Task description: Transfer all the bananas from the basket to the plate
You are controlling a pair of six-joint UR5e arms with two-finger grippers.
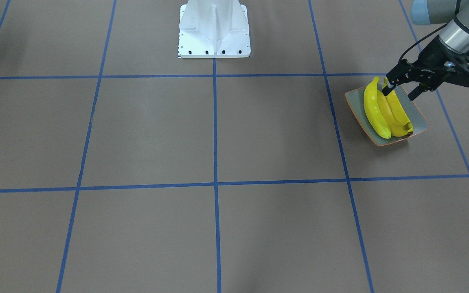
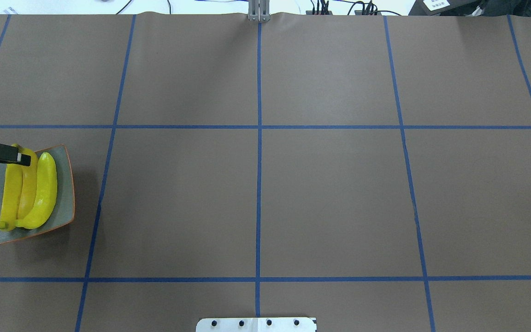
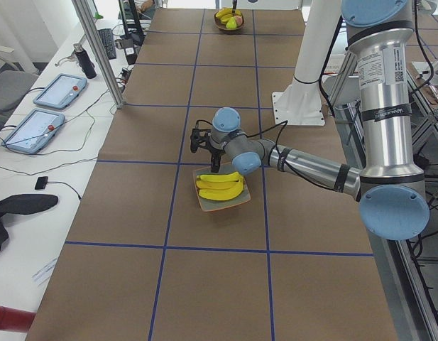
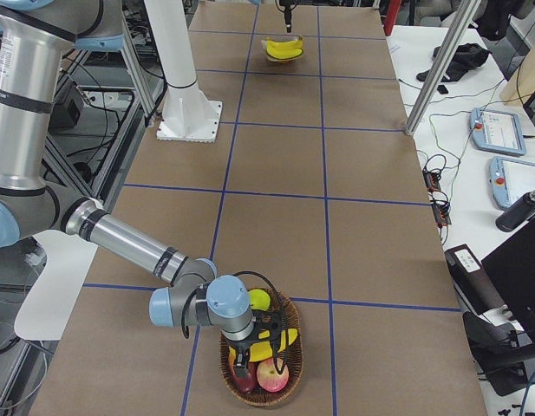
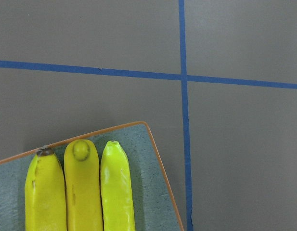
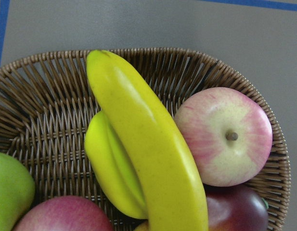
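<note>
**A:** How is the right claw (image 4: 260, 349) held?

**B:** It is shown at the bottom of the exterior right view, low over the basket (image 6: 37, 110). It is spread wide, and nothing is gripped.

**A:** What is to be taken?

**B:** One banana (image 6: 148, 154) is seen down the middle of the right wrist view, laid across a smaller yellow-green fruit (image 6: 109, 168) and touching a pink apple (image 6: 225, 137) on its right. It is probably best gripped across its thick middle, the apple left untouched, and lifted straight up until the woven rim is cleared.

**A:** And the left claw (image 1: 400, 94)?

**B:** It is spread wide with nothing in it, above the upper end of the plate (image 1: 421, 119) at the upper right of the front-facing view. Three bananas (image 1: 381, 112) are laid there side by side, touching.

**A:** Is room left?

**B:** Bare plate is seen along its right edge. The fourth should be set down low and parallel there, lest one be rolled onto the desk (image 1: 218, 134).
</note>
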